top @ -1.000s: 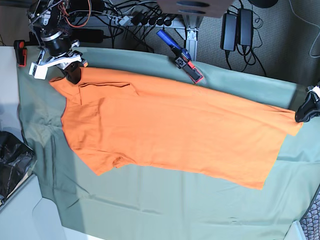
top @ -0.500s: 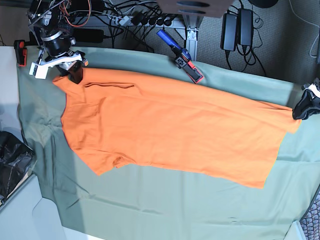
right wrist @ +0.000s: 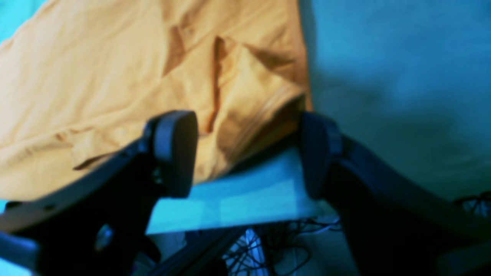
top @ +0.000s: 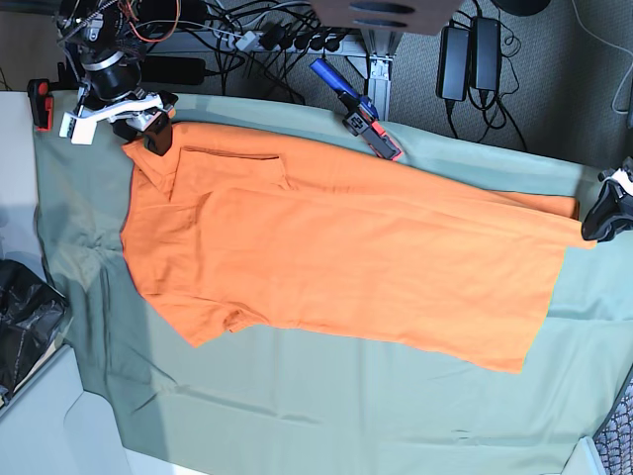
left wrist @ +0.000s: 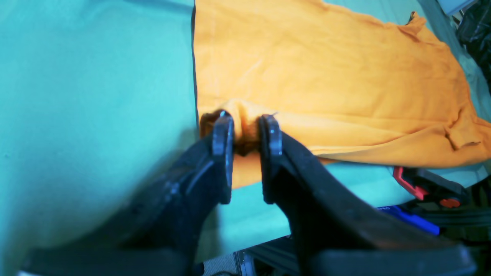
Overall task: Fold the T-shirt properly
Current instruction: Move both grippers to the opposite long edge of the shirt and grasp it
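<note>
Here the left gripper stands at the hem corner of the T-shirt, its jaws parted only a little, and a small bunch of orange cloth sits in the narrow gap between the pads; whether that bunch is pinched or already loose cannot be told from the wrist view. In the base view this gripper is the dark shape at the shirt's far right tip. The right gripper is at the opposite end, by the collar-and-shoulder corner, with its jaws spread wide and nothing between them but a raised fold of fabric lying just ahead of the pads and the table edge below.

Taking the T-shirt as the landmark, it lies flat on the sage-green cloth with its long axis running from the collar end at the upper left down to the hem at the lower right. So each gripper sits at one end of that axis, both along the shirt's far long edge, and the body of the shirt extends away from both of them toward the near edge. A blue-and-red clamp lies just beyond the far edge, about midway between the two.

My judgement is that the next fold turns on this layout: the far edge is within reach of both arms at once, the near edge too.
</note>
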`<action>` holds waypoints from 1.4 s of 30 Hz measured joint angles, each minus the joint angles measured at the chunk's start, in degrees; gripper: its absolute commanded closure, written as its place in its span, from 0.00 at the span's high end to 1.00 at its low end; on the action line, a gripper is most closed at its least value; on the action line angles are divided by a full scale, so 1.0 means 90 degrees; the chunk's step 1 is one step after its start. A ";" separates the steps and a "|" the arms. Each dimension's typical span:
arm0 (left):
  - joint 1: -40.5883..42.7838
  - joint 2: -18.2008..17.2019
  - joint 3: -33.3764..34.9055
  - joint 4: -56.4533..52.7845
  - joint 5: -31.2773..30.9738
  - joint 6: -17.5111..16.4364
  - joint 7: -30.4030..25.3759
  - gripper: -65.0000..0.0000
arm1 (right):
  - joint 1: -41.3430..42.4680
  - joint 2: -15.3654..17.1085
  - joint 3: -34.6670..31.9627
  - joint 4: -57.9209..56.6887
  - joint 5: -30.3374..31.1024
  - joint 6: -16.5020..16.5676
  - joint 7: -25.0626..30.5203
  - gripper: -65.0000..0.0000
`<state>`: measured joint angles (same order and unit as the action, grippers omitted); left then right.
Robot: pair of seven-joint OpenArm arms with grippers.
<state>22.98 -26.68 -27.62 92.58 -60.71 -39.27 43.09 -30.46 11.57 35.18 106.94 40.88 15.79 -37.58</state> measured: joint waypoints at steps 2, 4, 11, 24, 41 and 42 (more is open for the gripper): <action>0.0000 0.0000 0.0000 0.0000 0.0000 -0.0002 -0.0129 0.42 | 0.0002 0.0002 0.0022 0.0000 0.0000 0.0000 0.0002 0.64; 0.0000 0.0000 0.0000 0.0000 0.0066 0.0000 -0.0384 0.49 | 0.0051 0.0000 0.0022 0.0000 0.0000 0.0000 -0.0002 0.64; -0.0022 0.0000 0.0172 0.0000 0.0619 0.0000 -0.0712 0.51 | 0.0277 0.0002 0.0024 0.0000 -0.0022 0.0000 0.0029 0.64; -0.1797 -0.0427 0.1086 -0.0170 0.1328 0.0005 -0.0702 0.51 | 0.2215 0.0002 0.0250 -0.0160 -0.0690 0.0056 0.0233 0.64; -0.2205 -0.0408 0.2198 -0.0901 0.1860 0.0005 -0.0821 0.51 | 0.5717 0.1209 -0.1945 -0.5610 -0.2001 0.0097 0.0942 0.64; -0.2205 -0.0408 0.2198 -0.0901 0.1870 0.0005 -0.0821 0.51 | 0.5734 0.1253 -0.2130 -0.5627 -0.2006 0.0100 0.0940 0.64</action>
<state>3.14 -30.35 -7.84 84.47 -43.88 -39.22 35.70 21.15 22.85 16.01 56.29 22.83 16.69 -29.12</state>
